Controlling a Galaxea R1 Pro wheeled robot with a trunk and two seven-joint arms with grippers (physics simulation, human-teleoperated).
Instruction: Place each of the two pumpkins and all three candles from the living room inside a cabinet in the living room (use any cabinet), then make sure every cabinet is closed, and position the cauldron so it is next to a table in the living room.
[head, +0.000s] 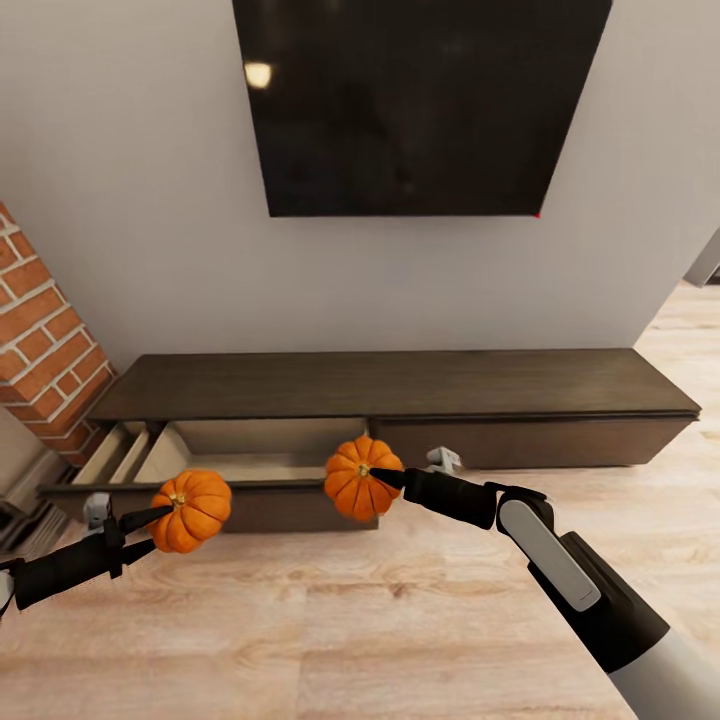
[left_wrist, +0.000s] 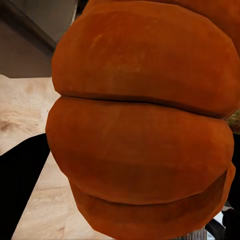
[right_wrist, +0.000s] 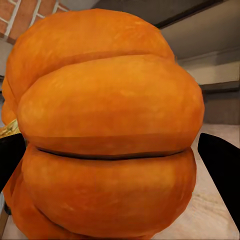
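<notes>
While both arms reach forward over the wooden floor (head: 330, 620), each claw is closed around a pumpkin. The left claw (head: 150, 528) grips the left pumpkin (head: 190, 510), its dark fingers pressed against the ribbed sides; in the left wrist view the same pumpkin (left_wrist: 142, 125) sits close to the lens, with a dark finger (left_wrist: 20, 185) along one flank. The right claw (head: 385, 480) grips the right pumpkin (head: 362, 478), whose stem end faces the camera in the head view; in the right wrist view this pumpkin (right_wrist: 105, 130) lies between two dark fingers (right_wrist: 220, 165), one at each side.

The cabinet (head: 400, 385) is a long, low, dark-brown unit standing against the pale wall, beneath a black wall-mounted screen (head: 420, 100). Its left drawer (head: 250, 450) is pulled out, showing a pale beige lining and a partition near its left end; the right drawer front is flush with the body. The left pumpkin hangs in front of the open drawer's front edge, toward its left part. The right pumpkin hangs at the drawer's right front corner, overlapping the edge in the head view. A brick column (head: 45, 350) stands to the left of the cabinet.
</notes>
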